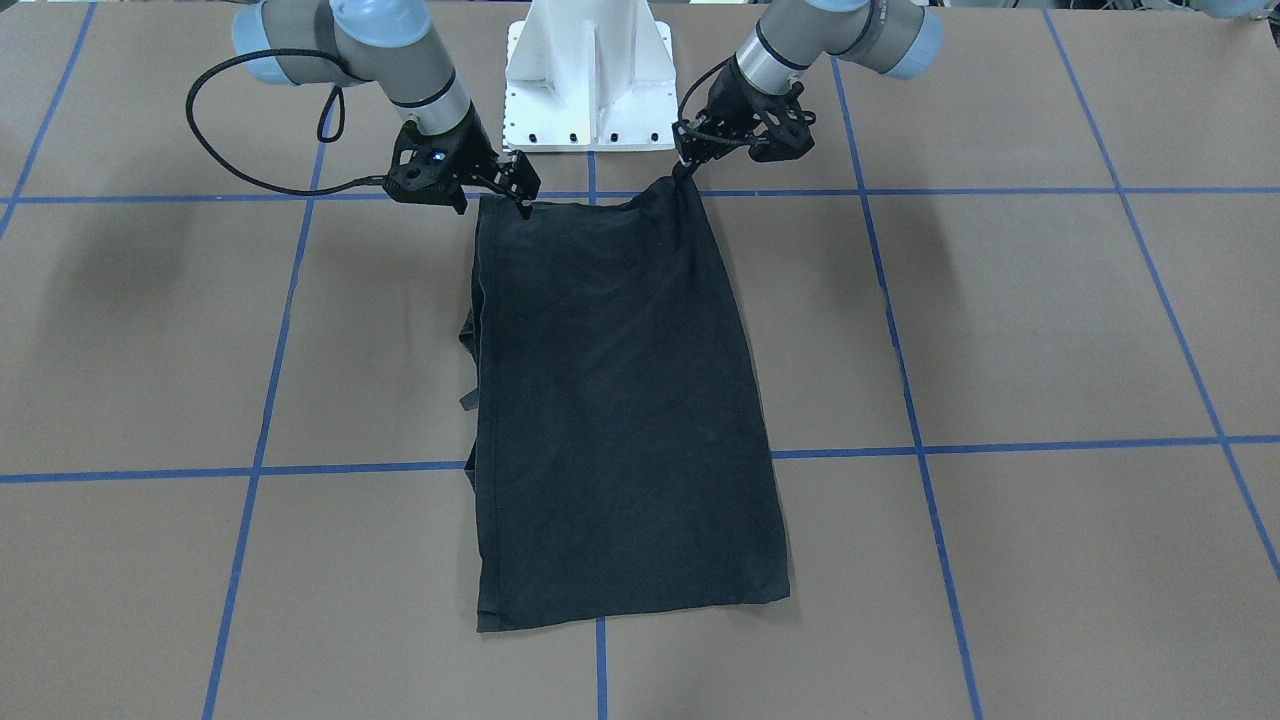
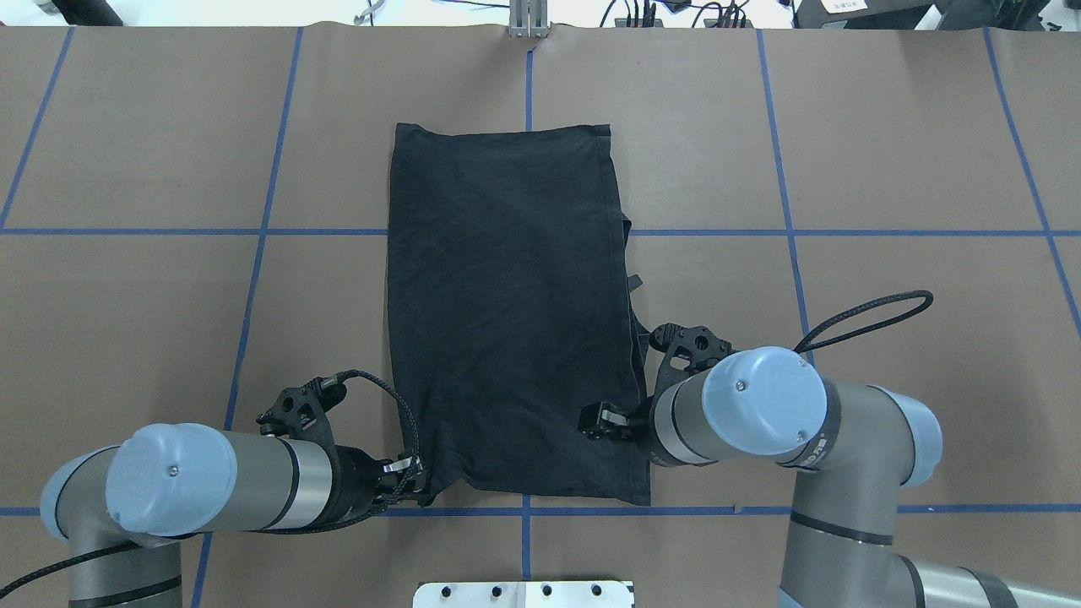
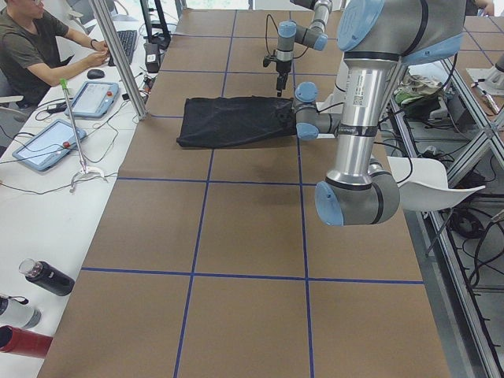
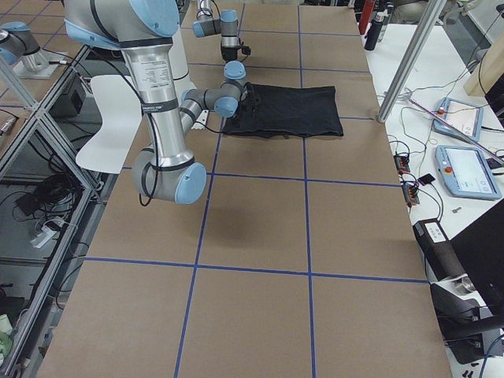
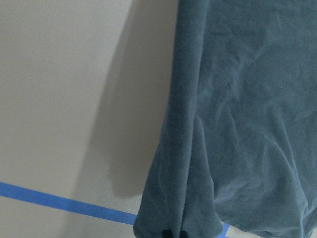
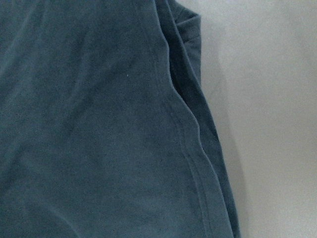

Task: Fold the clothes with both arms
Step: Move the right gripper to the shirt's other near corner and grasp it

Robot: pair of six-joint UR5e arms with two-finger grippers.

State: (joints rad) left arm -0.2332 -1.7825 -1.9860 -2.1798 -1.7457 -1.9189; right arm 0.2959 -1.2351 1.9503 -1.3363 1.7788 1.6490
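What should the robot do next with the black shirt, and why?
Probably lift the robot-side edge a little with both grippers, ready to fold it toward the far hem. The T-shirt lies as a long narrow strip; the left gripper has one robot-side corner pulled into a peak, and the right gripper sits at the other, open and empty.

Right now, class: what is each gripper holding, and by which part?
The left gripper pinches the black T-shirt by one robot-side corner. The right gripper is at the other; it is open and holds nothing.
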